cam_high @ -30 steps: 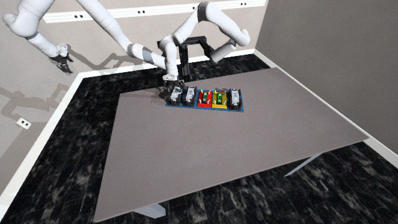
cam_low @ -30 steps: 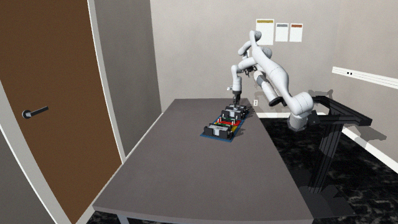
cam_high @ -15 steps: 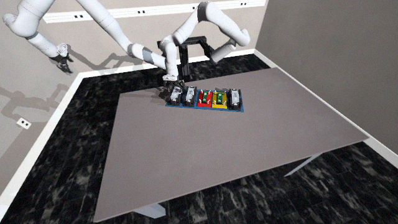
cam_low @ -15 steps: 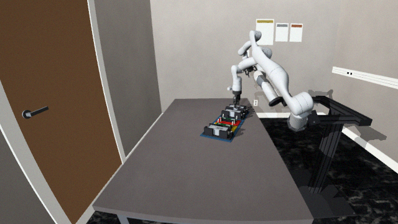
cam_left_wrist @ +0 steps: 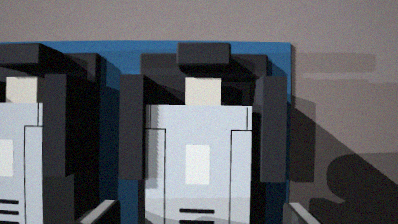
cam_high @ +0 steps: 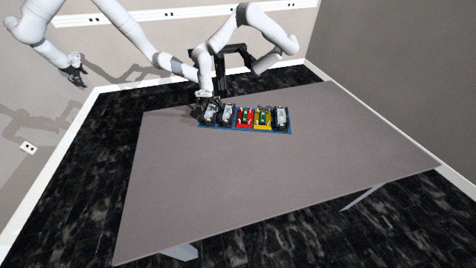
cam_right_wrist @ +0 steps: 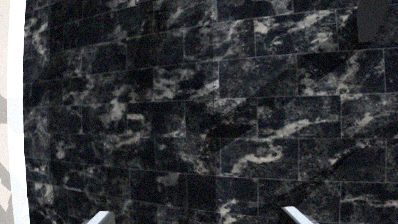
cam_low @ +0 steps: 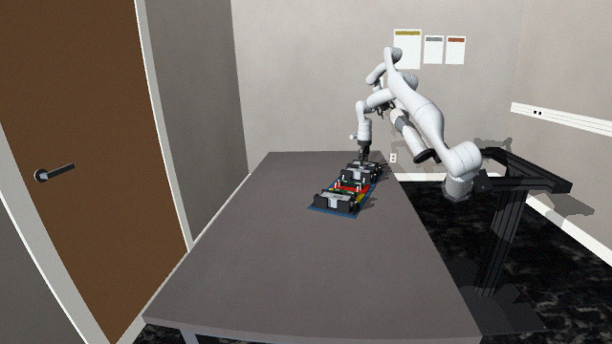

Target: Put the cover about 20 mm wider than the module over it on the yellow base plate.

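Three pale grey covers sit in black holders: one at the end of the row (cam_high: 210, 115) (cam_left_wrist: 200, 165), one beside it (cam_high: 227, 115) (cam_left_wrist: 15, 155) and one at the other end (cam_high: 281, 117) (cam_low: 337, 196). The yellow plate (cam_high: 262, 126) carries a green module (cam_high: 262, 117) between white posts. My left gripper (cam_high: 211, 108) (cam_left_wrist: 200, 212) is open above the end cover, with a fingertip on either side of it in the left wrist view. No touch shows. My right gripper (cam_high: 79, 79) (cam_right_wrist: 197, 216) is open and empty, far from the table.
A red plate (cam_high: 244, 126) with another green module (cam_high: 245, 116) and white posts lies between the yellow plate and the second cover's holder. All stand on a blue base (cam_left_wrist: 165, 48) on the table (cam_high: 260, 179). The holders' black walls rise close beside the covers.
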Controlling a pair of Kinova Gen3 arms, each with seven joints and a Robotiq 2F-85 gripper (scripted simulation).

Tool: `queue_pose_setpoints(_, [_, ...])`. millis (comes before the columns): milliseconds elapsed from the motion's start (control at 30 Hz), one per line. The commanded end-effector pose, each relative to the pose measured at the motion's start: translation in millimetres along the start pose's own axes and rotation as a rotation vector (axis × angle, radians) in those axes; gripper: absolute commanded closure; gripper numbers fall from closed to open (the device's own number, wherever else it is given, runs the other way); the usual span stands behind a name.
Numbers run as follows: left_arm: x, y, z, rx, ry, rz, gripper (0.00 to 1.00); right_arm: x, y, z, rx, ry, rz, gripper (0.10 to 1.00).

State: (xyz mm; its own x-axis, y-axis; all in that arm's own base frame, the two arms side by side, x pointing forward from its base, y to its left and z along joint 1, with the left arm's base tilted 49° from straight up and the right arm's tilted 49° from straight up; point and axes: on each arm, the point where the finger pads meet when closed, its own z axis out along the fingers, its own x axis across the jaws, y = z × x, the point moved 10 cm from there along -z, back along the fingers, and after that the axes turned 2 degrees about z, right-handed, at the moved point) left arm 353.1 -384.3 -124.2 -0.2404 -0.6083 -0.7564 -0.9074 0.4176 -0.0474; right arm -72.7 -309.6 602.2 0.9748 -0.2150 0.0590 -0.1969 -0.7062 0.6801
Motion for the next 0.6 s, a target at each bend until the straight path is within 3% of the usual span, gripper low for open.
queue_pose_setpoints(0, [0.4,-0.5,3.8,0.001,0.001,0.003,0.002,-0.4,0.2,-0.4,-0.001,0.000,0.001,0.100])
queue_pose_setpoints(567, [0.5,-0.6,13.0,0.001,0.000,0.004,0.002,-0.4,0.2,-0.4,-0.001,0.000,0.001,0.100])
